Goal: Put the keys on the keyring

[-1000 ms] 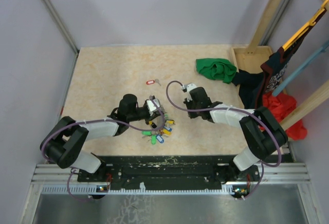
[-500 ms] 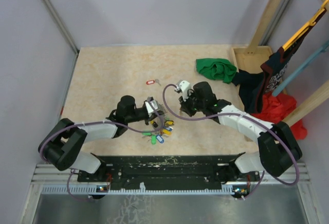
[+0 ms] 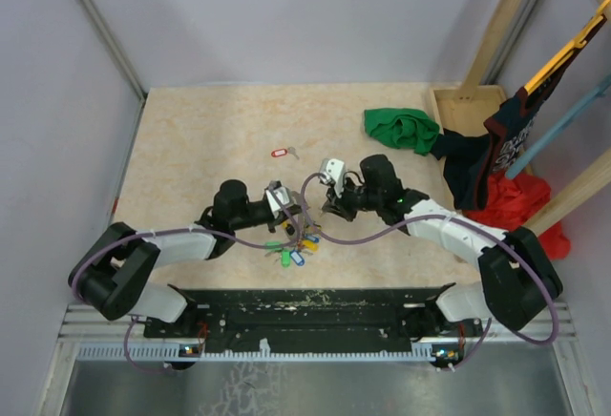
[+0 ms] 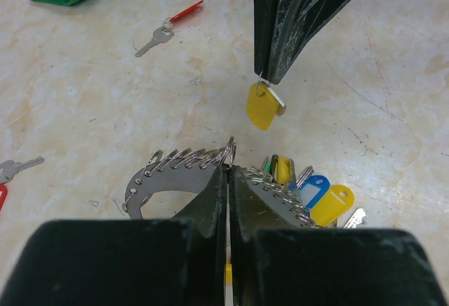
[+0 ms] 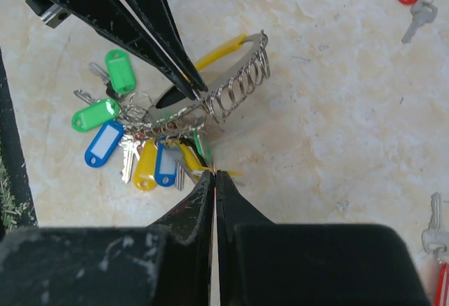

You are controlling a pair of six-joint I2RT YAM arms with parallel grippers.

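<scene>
The keyring [image 4: 168, 180] is a grey metal arc strung with small split rings, keys and blue, yellow and green tags [image 5: 112, 120]; it lies at the table's front middle [image 3: 292, 242]. My left gripper [image 4: 229, 164] is shut on the ring's edge, as the right wrist view [image 5: 189, 88] and the top view [image 3: 289, 212] also show. My right gripper [image 5: 214, 174] is shut on a small yellow key [image 4: 263, 106] tag with a metal loop. It holds the tag well above the table, close beyond the ring [image 3: 326, 208].
A key with a red oblong tag [image 3: 280, 153] lies farther back, also in the left wrist view [image 4: 168, 27]. A slim red-headed key [image 5: 436, 239] lies to the right. A green cloth [image 3: 401, 128], a wooden box [image 3: 465, 109] and hanging clothes [image 3: 511, 149] are at the back right.
My right arm has swung left and forward, bringing its gripper with the tag close to the left gripper and the ring. The left gripper has stayed almost still with the ring.
</scene>
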